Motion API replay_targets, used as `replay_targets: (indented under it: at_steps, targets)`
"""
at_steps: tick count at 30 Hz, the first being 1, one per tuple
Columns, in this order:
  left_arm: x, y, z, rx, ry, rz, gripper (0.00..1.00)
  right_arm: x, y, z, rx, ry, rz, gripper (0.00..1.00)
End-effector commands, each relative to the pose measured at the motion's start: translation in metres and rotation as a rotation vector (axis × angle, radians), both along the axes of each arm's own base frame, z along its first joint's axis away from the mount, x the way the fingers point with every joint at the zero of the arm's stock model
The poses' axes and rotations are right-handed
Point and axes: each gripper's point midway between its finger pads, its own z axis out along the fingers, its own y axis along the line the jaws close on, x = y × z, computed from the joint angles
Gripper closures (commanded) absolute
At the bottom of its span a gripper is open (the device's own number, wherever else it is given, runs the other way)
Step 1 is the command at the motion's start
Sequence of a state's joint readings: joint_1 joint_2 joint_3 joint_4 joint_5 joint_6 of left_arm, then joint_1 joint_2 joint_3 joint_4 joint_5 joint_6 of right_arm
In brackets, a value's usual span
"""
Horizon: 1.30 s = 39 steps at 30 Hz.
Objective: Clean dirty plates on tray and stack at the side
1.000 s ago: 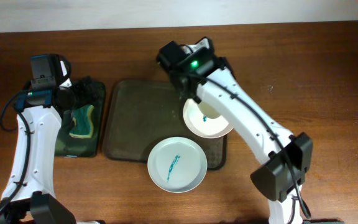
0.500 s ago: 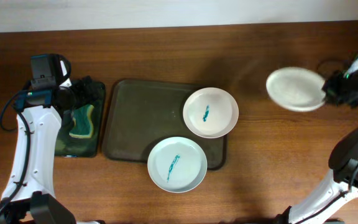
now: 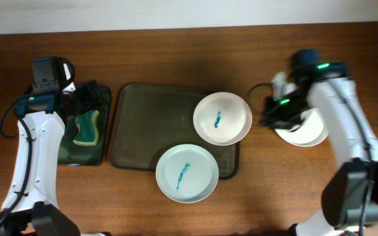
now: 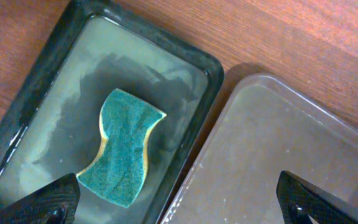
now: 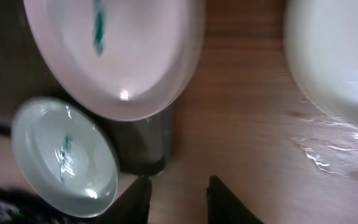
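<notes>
Two white plates with teal smears lie on the brown tray (image 3: 146, 124): one at its right side (image 3: 222, 118), one over its front edge (image 3: 187, 172). A clean white plate (image 3: 302, 136) lies on the table right of the tray. My right gripper (image 3: 271, 113) is open and empty, between the clean plate and the upper dirty plate. The right wrist view shows both dirty plates (image 5: 117, 56) (image 5: 61, 155), the clean plate (image 5: 340, 56) and my gripper (image 5: 179, 202) over bare wood. My left gripper (image 4: 179, 211) is open over the green sponge (image 4: 123, 152).
The sponge (image 3: 86, 126) lies in a black basin of water (image 3: 64, 149) left of the tray. The basin (image 4: 55, 93) and the tray's left part (image 4: 278, 143) show in the left wrist view. A cable runs by the right arm.
My right arm carried a clean plate from the tray area to the far right, set it on the table and let go. It now sits left of that plate. The left arm has not moved.
</notes>
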<state>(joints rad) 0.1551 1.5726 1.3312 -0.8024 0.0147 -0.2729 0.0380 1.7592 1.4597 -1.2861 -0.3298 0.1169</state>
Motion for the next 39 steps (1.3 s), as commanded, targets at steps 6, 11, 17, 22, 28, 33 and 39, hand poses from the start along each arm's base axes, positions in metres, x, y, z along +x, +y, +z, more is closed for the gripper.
replay_targets:
  at_steps: [6, 11, 17, 22, 28, 33, 39]
  targets:
    - [0.002, 0.001, 0.01, -0.002, -0.028, -0.001, 0.01, -0.082, 0.057, -0.042, -0.006, 0.045, 0.176, 0.69]
    - [0.002, 0.001, 0.01, -0.002, -0.028, -0.001, 0.01, -0.066, 0.037, -0.062, -0.07, -0.215, 0.033, 0.5]
    - [0.002, 0.001, 0.01, -0.002, -0.028, -0.001, 0.0, -0.058, 0.038, -0.115, -0.106, -0.092, -0.005, 0.79]
    - [0.002, 0.001, 0.01, -0.002, -0.028, -0.001, 0.0, -0.064, 0.05, -0.127, -0.024, -0.093, 0.001, 0.79]
    - [0.002, 0.001, 0.01, -0.002, -0.028, -0.001, 0.01, -0.058, 0.011, -0.136, -0.255, -0.136, -0.015, 0.96]
    - [0.002, 0.001, 0.01, -0.002, -0.028, -0.001, 0.01, -0.044, -0.034, -0.131, -0.519, -0.22, 0.016, 0.96]
    - [0.002, 0.001, 0.01, -0.002, -0.028, -0.001, 0.01, -0.031, -0.053, -0.123, -0.648, -0.282, 0.094, 0.96]
